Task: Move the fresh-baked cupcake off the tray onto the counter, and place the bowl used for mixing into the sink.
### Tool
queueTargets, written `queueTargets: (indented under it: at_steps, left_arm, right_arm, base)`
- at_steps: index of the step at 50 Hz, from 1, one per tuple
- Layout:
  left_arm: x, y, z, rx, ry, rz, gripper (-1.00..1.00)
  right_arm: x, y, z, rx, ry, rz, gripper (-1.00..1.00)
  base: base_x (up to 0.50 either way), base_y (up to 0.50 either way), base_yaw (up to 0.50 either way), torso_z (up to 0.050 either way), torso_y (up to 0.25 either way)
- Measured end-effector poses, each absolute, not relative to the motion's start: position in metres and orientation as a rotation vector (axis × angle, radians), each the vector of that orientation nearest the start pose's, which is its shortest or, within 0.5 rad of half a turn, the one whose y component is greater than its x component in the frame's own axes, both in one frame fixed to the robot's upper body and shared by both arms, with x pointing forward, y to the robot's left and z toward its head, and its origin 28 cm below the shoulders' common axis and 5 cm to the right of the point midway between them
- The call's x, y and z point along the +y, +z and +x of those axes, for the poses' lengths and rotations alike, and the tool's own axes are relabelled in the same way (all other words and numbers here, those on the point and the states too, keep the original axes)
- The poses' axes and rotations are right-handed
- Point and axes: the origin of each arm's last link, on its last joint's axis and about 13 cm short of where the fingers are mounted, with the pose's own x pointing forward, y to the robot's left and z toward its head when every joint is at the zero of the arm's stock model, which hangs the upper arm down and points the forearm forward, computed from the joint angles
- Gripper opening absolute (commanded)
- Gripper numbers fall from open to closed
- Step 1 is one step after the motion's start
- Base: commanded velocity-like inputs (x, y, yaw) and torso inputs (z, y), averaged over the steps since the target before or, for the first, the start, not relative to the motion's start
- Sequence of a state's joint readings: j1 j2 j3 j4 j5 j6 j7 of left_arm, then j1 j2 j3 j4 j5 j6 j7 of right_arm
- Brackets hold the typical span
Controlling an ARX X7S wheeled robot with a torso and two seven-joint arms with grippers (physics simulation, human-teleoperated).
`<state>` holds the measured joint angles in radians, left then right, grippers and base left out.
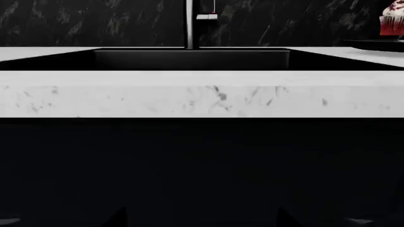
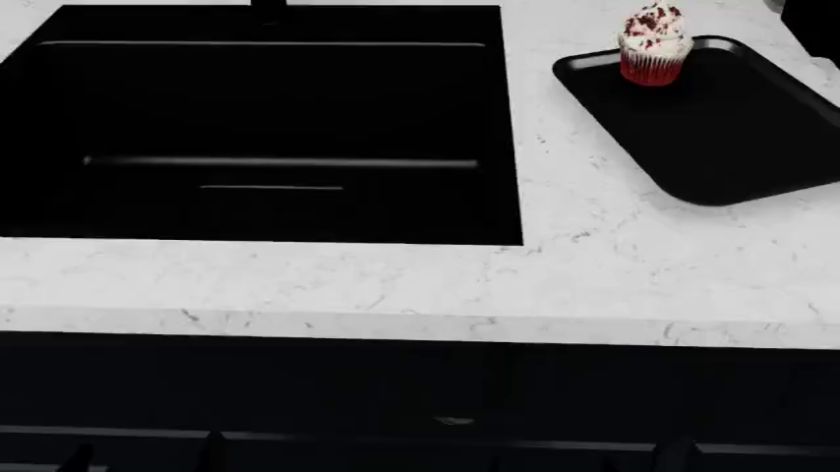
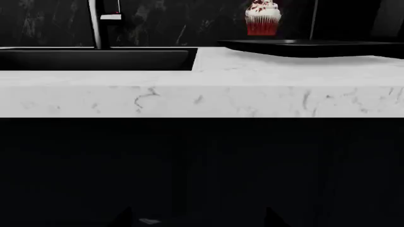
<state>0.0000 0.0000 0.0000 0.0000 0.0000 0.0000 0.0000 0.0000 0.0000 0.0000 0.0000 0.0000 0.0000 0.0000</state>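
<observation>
The stone surface is white marble-look, threaded with thin grey veins that also run down its front edge, and the cabinet fronts below it are near black. Set into it, the large rectangular sink is matte black, as is the flat rounded-corner tray near the surface's right edge. The small cupcake has a red ribbed wrapper and white swirled frosting speckled with dark red crumbs, and the back wall is black with faint grey streaks.

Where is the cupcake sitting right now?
In the head view the cupcake stands upright at the far corner of the tray, on the counter to the right of the sink.
</observation>
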Motion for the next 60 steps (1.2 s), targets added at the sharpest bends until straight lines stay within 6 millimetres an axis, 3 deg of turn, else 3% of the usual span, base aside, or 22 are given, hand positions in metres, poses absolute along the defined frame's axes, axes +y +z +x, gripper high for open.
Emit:
queueTargets:
  at_steps: [18,24,36,60]
  left_arm:
    - [0.205,0.012,0.211,-0.005,0.023,0.025,1.00]
    - [0.206,0.014,0.212,0.002,0.029,0.037,1.00]
    - [0.207,0.029,0.217,-0.002,0.043,0.056,1.00]
    - [0.210,0.080,0.235,-0.070,0.047,0.054,1.00]
  right_arm:
    - [-0.098,0.012,0.211,0.020,-0.002,-0.008,1.00]
    - [-0.099,0.017,0.213,0.022,-0.020,-0.010,1.00]
    - [-0.100,0.042,0.219,0.028,-0.038,-0.041,1.00]
    - [-0.100,0.100,0.230,-0.048,-0.009,-0.163,1.00]
  base:
    - [0.00,0.00,0.00,0.000,0.000]
    - [0.00,0.00,0.00,0.045,0.024]
    - [0.00,0.00,0.00,0.050,0.029]
    - [0.00,0.00,0.00,0.050,0.030]
